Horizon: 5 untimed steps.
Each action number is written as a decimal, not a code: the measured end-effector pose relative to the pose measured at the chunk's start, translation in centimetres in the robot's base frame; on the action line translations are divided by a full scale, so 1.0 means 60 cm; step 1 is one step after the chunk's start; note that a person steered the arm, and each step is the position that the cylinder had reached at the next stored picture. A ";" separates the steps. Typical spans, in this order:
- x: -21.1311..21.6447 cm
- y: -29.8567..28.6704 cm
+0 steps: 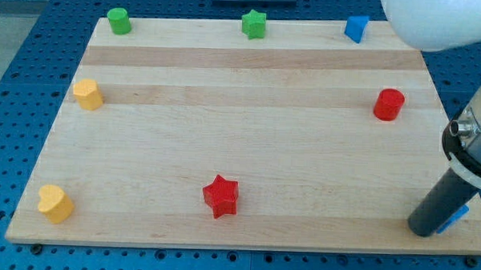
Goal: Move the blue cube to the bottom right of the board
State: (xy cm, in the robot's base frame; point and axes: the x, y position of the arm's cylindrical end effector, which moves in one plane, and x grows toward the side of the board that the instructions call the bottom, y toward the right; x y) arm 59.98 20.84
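Resting at bottom right already, blue cube (459,215) half hidden behind my tip (421,230); no pincer fitted; task seemingly done.

Blue perforated table (17,103), pale wooden board (248,143), perhaps soft overhead light

A robotics lab bench: the wooden board (248,143) lies on a blue perforated table (34,72) with rows of mounting holes, a white robot arm (437,22) looming at two o'clock.
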 end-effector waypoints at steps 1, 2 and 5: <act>-0.005 -0.031; -0.055 -0.060; -0.153 -0.076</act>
